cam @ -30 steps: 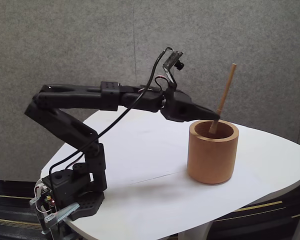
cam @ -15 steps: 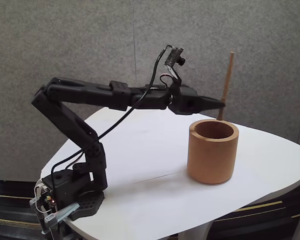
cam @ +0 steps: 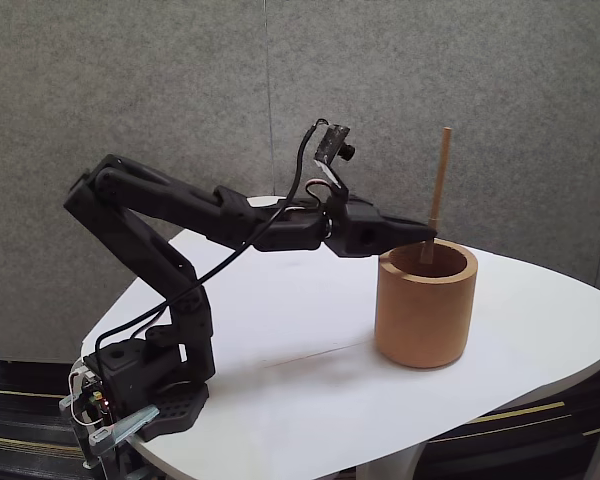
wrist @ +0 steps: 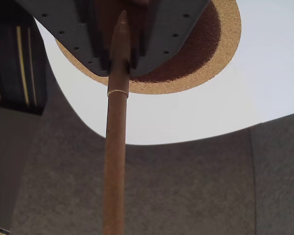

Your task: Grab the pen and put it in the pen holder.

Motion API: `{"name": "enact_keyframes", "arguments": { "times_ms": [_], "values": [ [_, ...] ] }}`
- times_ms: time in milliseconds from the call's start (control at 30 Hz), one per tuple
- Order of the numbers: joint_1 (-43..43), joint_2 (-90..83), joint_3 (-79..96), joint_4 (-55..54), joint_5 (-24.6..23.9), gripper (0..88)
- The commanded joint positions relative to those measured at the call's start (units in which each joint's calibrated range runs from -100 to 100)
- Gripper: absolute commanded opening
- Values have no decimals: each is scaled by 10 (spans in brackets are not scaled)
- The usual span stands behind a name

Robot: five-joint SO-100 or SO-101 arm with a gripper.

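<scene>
Grey felt wall behind, white desk (cam: 280, 330): gripper (cam: 427, 233) clamped on pen (cam: 437, 190) near its low end, pen approx. upright w/ tip over mouth of pen holder (cam: 425, 305) by desk's right edge.

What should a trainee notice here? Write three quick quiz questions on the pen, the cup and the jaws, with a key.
1. True or false: the pen lies flat on the table.
2. In the fixed view, the pen's lower tip is: A) over the cup's opening, B) left of the cup, C) on the floor.
3. What holds the pen?

Key: 1. False; it stands nearly upright. 2. A. 3. The gripper, jaws shut on it near its lower end.
</scene>
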Motion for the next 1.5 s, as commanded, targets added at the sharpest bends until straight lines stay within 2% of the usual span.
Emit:
{"name": "enact_keyframes", "arguments": {
  "times_ms": [0, 1000, 1233, 1467],
  "values": [
    [-2, 0, 0, -13, 3, 6],
    [-3, 0, 42, -5, 3, 10],
    [-3, 0, 42, -5, 3, 146],
    [-3, 0, 37, -6, 3, 150]
  ]
}}
